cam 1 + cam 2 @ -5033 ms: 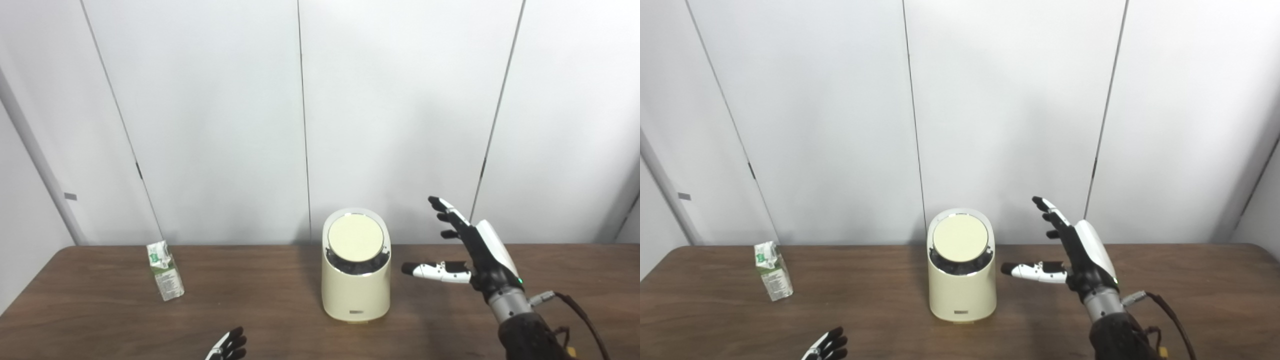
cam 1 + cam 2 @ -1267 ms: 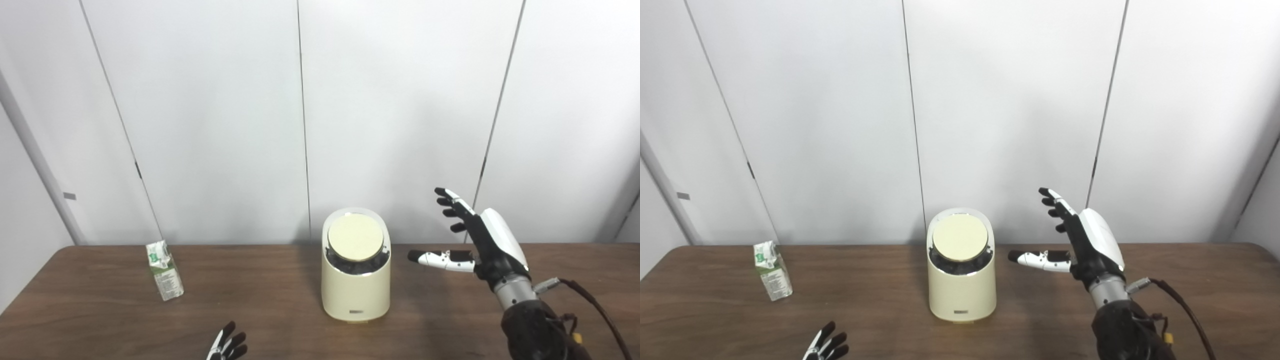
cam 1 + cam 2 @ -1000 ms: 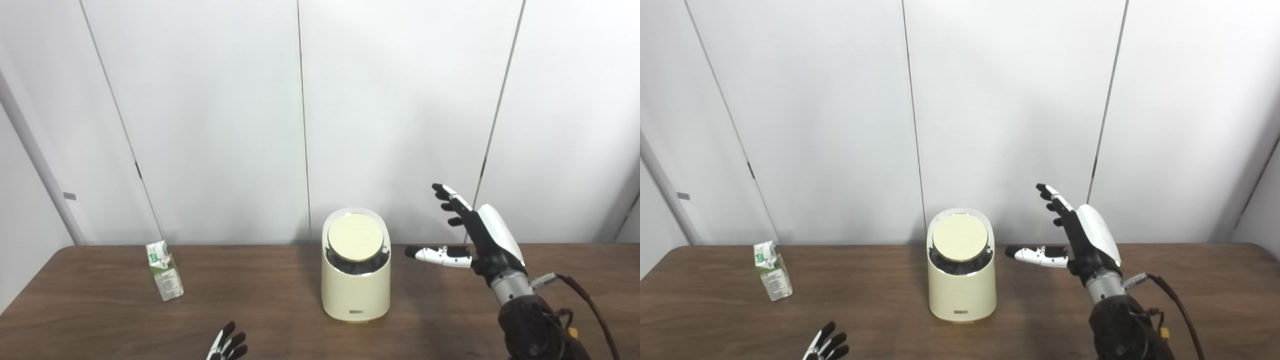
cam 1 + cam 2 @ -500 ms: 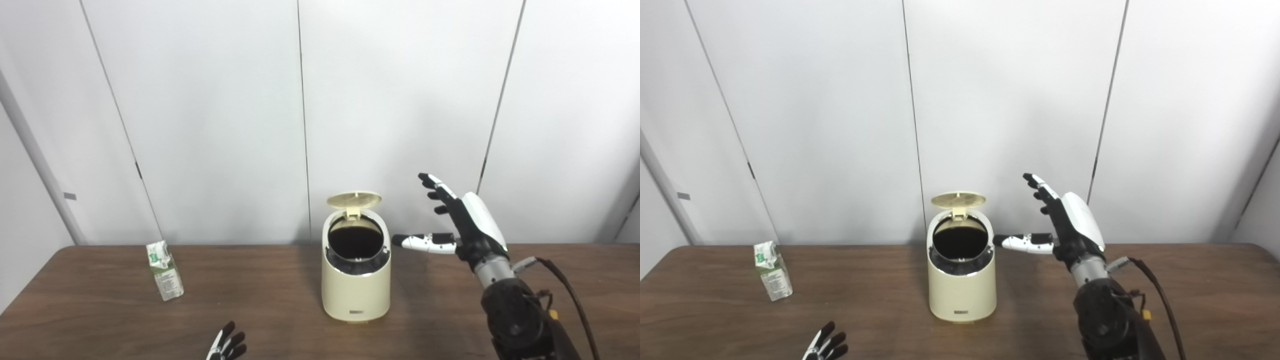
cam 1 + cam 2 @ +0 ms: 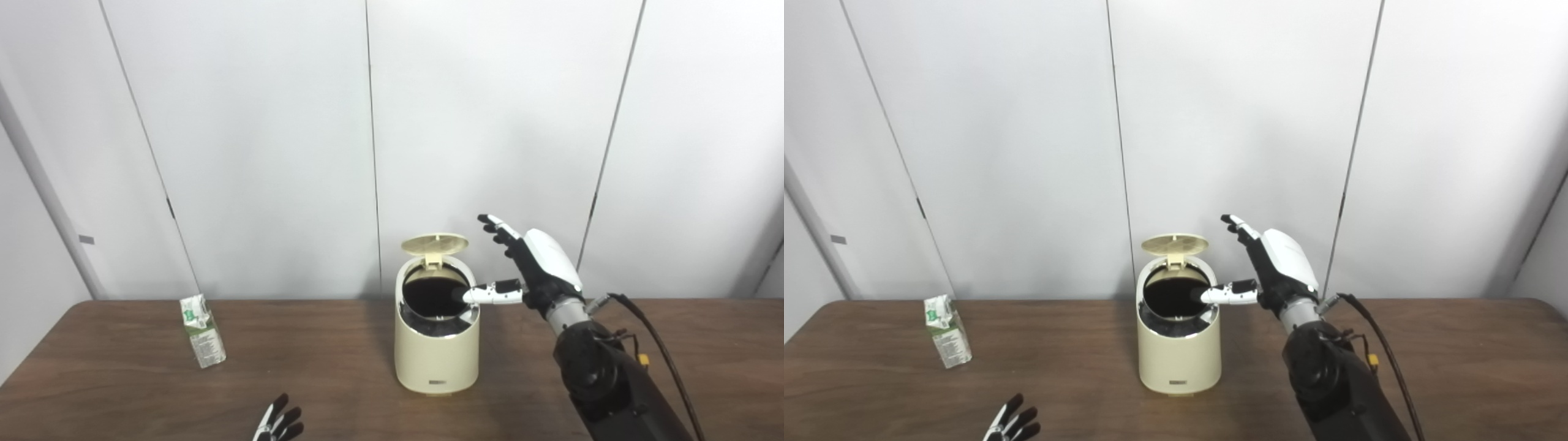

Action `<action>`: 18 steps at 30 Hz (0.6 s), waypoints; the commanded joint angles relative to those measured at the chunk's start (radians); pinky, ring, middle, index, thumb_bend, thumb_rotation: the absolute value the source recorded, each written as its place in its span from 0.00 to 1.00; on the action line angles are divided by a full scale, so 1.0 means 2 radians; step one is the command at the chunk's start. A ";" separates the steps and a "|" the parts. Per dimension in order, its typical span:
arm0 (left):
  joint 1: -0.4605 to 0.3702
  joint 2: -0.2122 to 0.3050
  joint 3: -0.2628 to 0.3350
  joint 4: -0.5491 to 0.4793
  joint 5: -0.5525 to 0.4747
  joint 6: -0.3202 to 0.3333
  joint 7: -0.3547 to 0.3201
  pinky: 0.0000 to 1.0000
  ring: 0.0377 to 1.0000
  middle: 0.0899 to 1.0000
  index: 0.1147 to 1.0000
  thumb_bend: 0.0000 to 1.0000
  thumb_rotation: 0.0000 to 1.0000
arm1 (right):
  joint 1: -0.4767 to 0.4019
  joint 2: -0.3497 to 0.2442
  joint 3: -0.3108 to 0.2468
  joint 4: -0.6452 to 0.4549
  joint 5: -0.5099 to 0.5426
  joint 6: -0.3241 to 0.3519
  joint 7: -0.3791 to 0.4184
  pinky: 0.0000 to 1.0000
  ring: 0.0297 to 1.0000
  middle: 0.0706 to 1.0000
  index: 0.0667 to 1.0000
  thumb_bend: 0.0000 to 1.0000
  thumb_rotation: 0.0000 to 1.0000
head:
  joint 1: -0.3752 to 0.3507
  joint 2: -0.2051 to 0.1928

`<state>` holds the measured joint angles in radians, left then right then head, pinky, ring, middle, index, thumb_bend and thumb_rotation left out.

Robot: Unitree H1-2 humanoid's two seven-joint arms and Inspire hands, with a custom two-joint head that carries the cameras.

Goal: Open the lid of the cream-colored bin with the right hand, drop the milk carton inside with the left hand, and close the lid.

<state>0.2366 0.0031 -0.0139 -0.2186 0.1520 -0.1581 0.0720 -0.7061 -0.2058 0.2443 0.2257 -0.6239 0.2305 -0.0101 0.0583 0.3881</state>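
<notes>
Lid (image 5: 434,244) of the cream-colored bin (image 5: 436,355) stands up at the far side, dark mouth showing, so I judge the opening step done. My right hand (image 5: 539,269) hovers by the bin's right rim, fingers spread, holding nothing; thumb tip reaches over the rim edge, contact or not I cannot tell. Milk carton (image 5: 202,331) stands upright, leaning a little, on the table (image 5: 122,392) well to the left of the bin, untouched. My left hand (image 5: 278,424) shows only as fingertips at the near edge, apparently spread and empty, well short of the carton. Next move as I judge it: left hand goes far and left to the carton, wraps its sides, lifts, carries it right over the mouth. Path between carton and bin is bare wood; nothing in between. In the way: my own right thumb over the opening, which should clear. White wall panels (image 5: 257,153) behind
</notes>
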 commanded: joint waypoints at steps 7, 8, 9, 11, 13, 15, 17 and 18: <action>0.041 -0.010 -0.003 0.009 -0.001 -0.003 0.005 0.79 0.87 0.89 0.99 0.22 0.39 | -0.012 -0.011 -0.014 -0.024 0.004 -0.016 -0.011 0.76 0.86 0.89 0.90 0.69 0.37 | -0.002 0.002; 0.041 -0.009 -0.002 0.008 -0.002 -0.003 0.004 0.79 0.87 0.90 1.00 0.23 0.40 | -0.011 -0.013 -0.016 -0.028 0.005 -0.014 -0.009 0.76 0.85 0.88 0.90 0.69 0.38 | -0.002 0.002; 0.041 -0.009 -0.002 0.009 -0.004 -0.004 0.003 0.79 0.87 0.90 1.00 0.23 0.41 | -0.010 -0.013 -0.019 -0.031 0.009 -0.014 -0.008 0.75 0.85 0.88 0.91 0.68 0.39 | -0.002 0.002; 0.041 -0.006 -0.002 0.008 -0.002 -0.003 0.002 0.79 0.87 0.90 1.00 0.22 0.43 | -0.007 -0.013 -0.026 -0.037 0.017 -0.012 -0.006 0.73 0.84 0.88 0.91 0.68 0.38 | -0.002 0.002; 0.041 -0.006 -0.003 0.007 0.000 0.000 0.001 0.79 0.87 0.90 1.00 0.23 0.44 | -0.005 -0.014 -0.032 -0.043 0.023 -0.010 -0.004 0.73 0.84 0.88 0.91 0.68 0.38 | -0.003 0.002; 0.041 -0.006 -0.002 0.006 -0.003 0.001 0.000 0.80 0.87 0.90 1.00 0.24 0.45 | -0.001 -0.016 -0.040 -0.051 0.032 -0.006 -0.001 0.72 0.84 0.88 0.92 0.66 0.38 | -0.003 0.002; 0.041 -0.008 -0.001 0.007 -0.007 -0.001 0.001 0.81 0.88 0.91 1.00 0.23 0.43 | 0.003 -0.016 -0.052 -0.058 0.044 -0.001 0.001 0.73 0.85 0.89 0.92 0.66 0.38 | -0.002 0.003; 0.041 -0.008 -0.001 0.008 -0.007 -0.003 0.002 0.80 0.88 0.90 1.00 0.23 0.42 | 0.006 -0.015 -0.060 -0.064 0.051 0.009 0.003 0.73 0.85 0.90 0.92 0.66 0.38 | -0.002 0.003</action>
<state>0.2368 0.0031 -0.0128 -0.2199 0.1466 -0.1537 0.0694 -0.6616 -0.2286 0.1489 0.1397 -0.5379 0.2376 -0.0007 0.0522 0.3927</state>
